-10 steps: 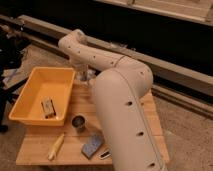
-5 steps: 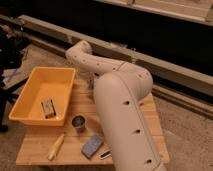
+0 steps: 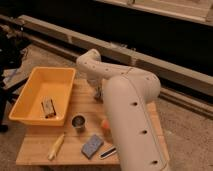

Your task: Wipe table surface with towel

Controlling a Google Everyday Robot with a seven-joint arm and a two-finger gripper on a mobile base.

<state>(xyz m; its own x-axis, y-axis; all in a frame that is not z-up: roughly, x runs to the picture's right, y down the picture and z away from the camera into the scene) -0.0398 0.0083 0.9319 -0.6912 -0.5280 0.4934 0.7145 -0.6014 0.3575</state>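
Gripper closed tight, low over the wooden table at its far side, half hidden by the arm. Yellow tub left, metal cup and sponge block near the front.

arm: bent, elbow raised | hand: low beside forearm, pointing down, closed

The arm is cream-white, with thick rounded links dotted by small dark holes. Its dark gripper, closed, hangs under the far link above the table.
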